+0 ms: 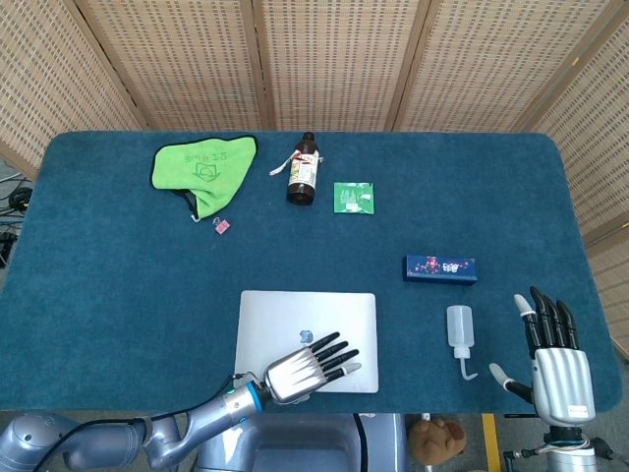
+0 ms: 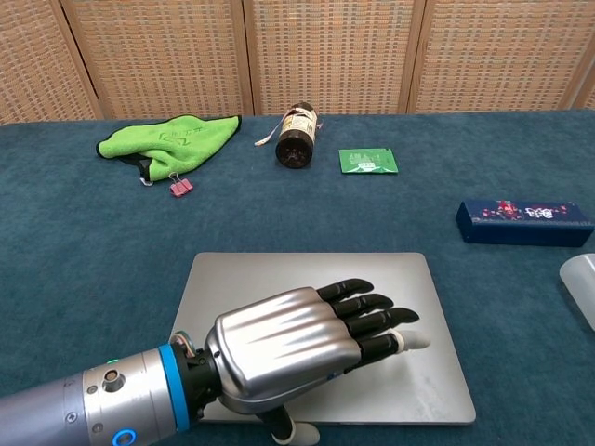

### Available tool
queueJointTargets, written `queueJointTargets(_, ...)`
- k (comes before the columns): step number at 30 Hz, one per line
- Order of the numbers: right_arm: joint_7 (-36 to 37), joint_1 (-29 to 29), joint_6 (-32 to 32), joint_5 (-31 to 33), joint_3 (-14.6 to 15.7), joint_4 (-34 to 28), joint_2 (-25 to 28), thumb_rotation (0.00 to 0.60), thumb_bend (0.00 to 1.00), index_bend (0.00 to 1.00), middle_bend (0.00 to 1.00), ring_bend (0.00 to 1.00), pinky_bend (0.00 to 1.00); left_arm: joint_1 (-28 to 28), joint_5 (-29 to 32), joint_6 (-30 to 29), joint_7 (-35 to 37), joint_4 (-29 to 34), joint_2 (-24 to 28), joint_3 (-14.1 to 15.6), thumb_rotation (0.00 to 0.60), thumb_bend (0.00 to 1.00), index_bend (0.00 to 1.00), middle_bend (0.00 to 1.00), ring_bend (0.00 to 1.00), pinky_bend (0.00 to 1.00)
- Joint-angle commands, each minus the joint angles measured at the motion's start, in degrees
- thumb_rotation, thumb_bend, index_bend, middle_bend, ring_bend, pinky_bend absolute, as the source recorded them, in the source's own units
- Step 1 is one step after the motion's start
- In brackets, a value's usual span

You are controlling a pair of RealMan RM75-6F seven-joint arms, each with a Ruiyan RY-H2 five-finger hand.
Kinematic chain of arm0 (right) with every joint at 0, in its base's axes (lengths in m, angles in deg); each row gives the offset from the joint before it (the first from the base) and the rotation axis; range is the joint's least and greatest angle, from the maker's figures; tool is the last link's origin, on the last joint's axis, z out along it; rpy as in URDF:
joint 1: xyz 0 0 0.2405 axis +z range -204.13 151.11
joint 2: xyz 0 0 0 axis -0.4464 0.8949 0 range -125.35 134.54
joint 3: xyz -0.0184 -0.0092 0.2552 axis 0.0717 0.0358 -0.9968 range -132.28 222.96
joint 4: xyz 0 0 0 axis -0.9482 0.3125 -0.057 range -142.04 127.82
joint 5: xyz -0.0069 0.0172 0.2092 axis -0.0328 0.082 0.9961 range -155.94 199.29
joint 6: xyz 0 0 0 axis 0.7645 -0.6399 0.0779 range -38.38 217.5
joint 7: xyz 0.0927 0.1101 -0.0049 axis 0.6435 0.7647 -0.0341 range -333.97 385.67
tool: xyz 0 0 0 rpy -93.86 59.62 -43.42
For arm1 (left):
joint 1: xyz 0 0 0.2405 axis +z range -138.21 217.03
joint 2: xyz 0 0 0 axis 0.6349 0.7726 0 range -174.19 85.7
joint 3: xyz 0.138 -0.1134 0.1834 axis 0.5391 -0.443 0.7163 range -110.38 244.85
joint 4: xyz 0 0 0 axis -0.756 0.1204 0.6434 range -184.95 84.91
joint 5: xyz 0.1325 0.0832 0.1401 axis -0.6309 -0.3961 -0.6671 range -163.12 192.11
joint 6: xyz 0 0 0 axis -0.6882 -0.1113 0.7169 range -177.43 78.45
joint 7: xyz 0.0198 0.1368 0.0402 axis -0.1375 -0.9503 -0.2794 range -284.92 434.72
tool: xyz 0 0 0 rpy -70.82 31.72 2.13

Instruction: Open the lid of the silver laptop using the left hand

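**Q:** Where is the laptop (image 1: pixel 306 328), and what is its state?

**A:** It lies at the near edge of the table (image 1: pixel 118 295), lid down or nearly so; from these views I cannot tell whether the front edge is raised.

**Q:** How is the left hand (image 1: pixel 303 366) placed?

**A:** It reaches in from the near left over the front part of the lid, back of the hand up. In the chest view the left hand (image 2: pixel 307 346) has its fingers (image 2: pixel 367 307) stretched out side by side, slightly apart, just over or on the lid, and its thumb (image 2: pixel 288 429) hangs below the near edge. Whether the thumb touches that edge cannot be told.

**Q:** And the right hand (image 1: pixel 556 364)?

**A:** It holds nothing; palm down at the near right corner, fingers straight and apart, thumb out to the side, just beside a squeeze bottle (image 1: pixel 460 332).

**Q:** What else lies on the table?

**A:** A blue box (image 1: pixel 439 267) beyond the squeeze bottle; along the far side a green cloth (image 1: pixel 201 169) with a pink clip (image 1: pixel 222 226) near it, a brown bottle (image 1: pixel 303 173) on its side, and a green packet (image 1: pixel 353 197).
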Motion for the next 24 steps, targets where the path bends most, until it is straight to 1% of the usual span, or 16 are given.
queueJointTargets(1, -0.04, 0.01, 0.0, -0.03, 0.02, 0.02, -0.03, 0.6, 0.0, 0.0, 0.0, 0.0, 0.0, -0.06, 0.34, -0.37, -0.42, 0.49, 0.45, 0.16, 0.6, 0.31, 0.0, 0.0, 0.0, 0.0)
queueJointTargets(9, -0.03, 0.03, -0.01, -0.09, 0.11, -0.01, -0.04, 0.6, 0.0, 0.0, 0.0, 0.0, 0.0, -0.24, 1.68, -0.74, -1.68, 1.45, 1.14, 0.02, 0.6, 0.33, 0.0, 0.0, 0.0, 0.0)
queueJointTargets(14, -0.01, 0.04, -0.01, -0.11, 0.16, -0.01, -0.05, 0.6, 0.0, 0.0, 0.0, 0.0, 0.0, -0.46, 2.76, -1.11, -3.39, 2.03, 1.41, -0.68, 0.6, 0.34, 0.0, 0.0, 0.0, 0.0)
queueJointTargets(17, 0.06, 0.05, 0.01, -0.01, 0.14, 0.04, -0.04, 0.6, 0.0, 0.0, 0.0, 0.0, 0.0, -0.5, 3.27, -1.44, -4.31, 2.4, 1.49, -1.14, 0.6, 0.37, 0.0, 0.0, 0.0, 0.0)
queueJointTargets(20, 0.08, 0.08, 0.19, 0.07, 0.24, 0.05, -0.03, 0.6, 0.0, 0.0, 0.0, 0.0, 0.0, -0.53, 3.73, -2.22, -5.86, 2.98, 1.7, -1.99, 0.6, 0.41, 0.0, 0.0, 0.0, 0.0)
queueJointTargets(24, -0.54, 0.29, 1.16, 0.16, 0.74, 0.29, -0.11, 0.6, 0.0, 0.0, 0.0, 0.0, 0.0, -0.65, 5.81, -2.29, -7.18, 4.84, 2.31, -3.71, 0.6, 0.44, 0.0, 0.0, 0.0, 0.0)
